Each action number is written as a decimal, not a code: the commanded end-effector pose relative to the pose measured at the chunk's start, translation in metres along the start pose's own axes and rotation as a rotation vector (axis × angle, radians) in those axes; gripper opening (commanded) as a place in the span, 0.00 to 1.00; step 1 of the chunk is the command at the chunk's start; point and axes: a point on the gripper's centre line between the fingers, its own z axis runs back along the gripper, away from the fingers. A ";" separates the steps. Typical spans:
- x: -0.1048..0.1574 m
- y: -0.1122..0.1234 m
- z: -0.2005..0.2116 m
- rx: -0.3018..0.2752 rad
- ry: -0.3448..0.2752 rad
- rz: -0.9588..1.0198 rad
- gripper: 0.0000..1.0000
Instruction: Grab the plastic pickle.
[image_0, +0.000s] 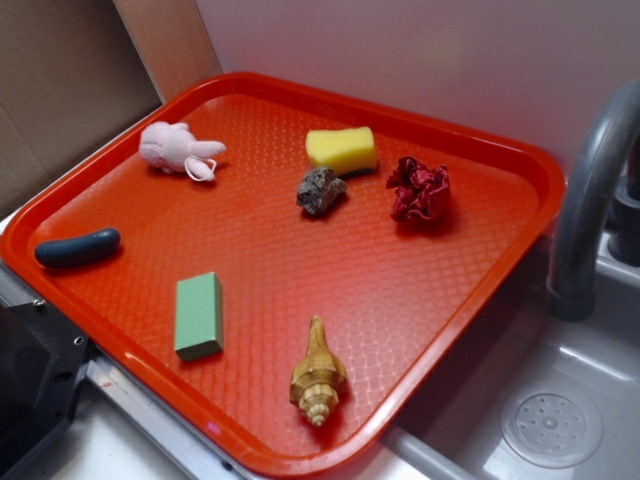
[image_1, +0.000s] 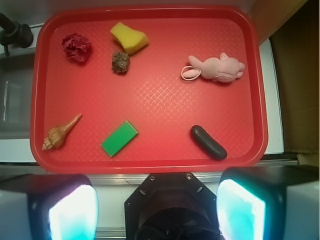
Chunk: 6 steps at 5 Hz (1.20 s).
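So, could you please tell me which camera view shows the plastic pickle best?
The wrist view: it looks straight down on the pickle, showing its whole curved length near the tray's front rim, right of the green block. The exterior view also shows the pickle whole, but at a slant by the tray's left edge.

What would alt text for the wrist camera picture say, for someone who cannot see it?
Seen from above, a red tray holds a dark plastic pickle near its lower right corner, untouched. Also on it: a green block, seashell, pink plush bunny, yellow sponge, small rock and crumpled red paper. The open claw hangs below the tray.
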 end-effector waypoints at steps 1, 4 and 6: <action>0.000 0.000 0.000 0.000 0.000 0.000 1.00; 0.009 0.097 -0.141 -0.055 0.060 -0.255 1.00; -0.004 0.116 -0.144 0.138 0.045 -0.037 1.00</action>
